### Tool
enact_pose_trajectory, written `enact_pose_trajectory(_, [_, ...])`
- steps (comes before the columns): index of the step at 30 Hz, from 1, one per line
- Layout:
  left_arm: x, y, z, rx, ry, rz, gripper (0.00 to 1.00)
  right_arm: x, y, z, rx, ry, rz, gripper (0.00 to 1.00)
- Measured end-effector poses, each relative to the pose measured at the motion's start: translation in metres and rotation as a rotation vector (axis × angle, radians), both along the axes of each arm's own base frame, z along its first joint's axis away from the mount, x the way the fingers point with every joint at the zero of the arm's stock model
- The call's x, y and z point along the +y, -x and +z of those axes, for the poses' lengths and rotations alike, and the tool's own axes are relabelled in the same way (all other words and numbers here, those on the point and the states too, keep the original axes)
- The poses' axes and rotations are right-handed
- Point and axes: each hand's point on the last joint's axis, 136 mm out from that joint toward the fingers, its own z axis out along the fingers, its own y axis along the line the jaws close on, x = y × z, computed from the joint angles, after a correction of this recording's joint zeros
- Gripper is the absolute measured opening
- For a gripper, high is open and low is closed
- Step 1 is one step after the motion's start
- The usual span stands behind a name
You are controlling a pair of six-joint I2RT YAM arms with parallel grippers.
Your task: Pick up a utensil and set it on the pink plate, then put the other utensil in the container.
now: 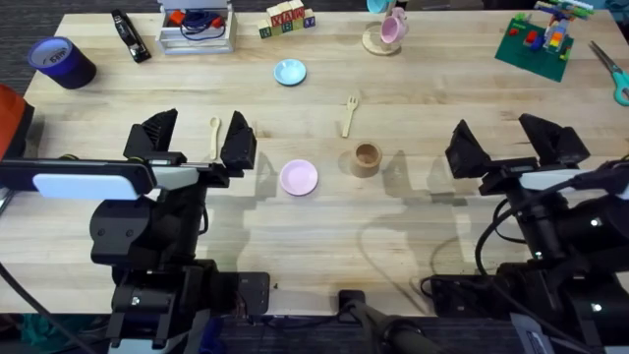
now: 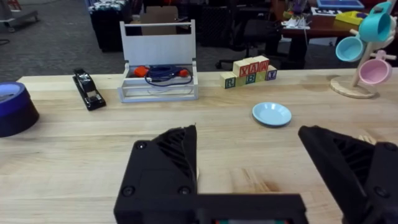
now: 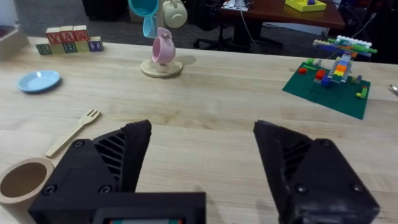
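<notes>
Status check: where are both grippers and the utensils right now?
Left gripper open above the spoon, nothing held. Right gripper open, empty. Fork on table beyond the cup; pink plate bare. Nothing in the way.

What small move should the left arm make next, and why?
Probably lower the open left gripper onto the spoon, which lies flat on the table below its fingers, then close. Nothing is held yet, and the pink plate is bare.
</notes>
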Motion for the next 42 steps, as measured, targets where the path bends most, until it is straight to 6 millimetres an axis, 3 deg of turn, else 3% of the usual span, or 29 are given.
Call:
enact_pose_trajectory(24, [0.001,0.002,0.0,0.021,-0.001,0.007,0.994,0.001,0.001,0.001,0.005,0.008,0.005,0.995])
enact_pose_trajectory(32, [0.006,0.041,0.078,0.041,-0.002,0.033,0.994,-0.001,0.023,0.073,-0.057,0.015,-0.001,0.993])
enact_pose_trajectory(37, [0.007,0.07,0.117,0.104,-0.004,0.041,0.994,0.0,0.042,0.101,0.002,0.007,-0.001,0.995])
enact_pose_trajectory(42, [0.009,0.085,0.149,0.197,-0.007,0.053,0.994,0.0,0.053,0.128,0.089,0.003,-0.001,0.995])
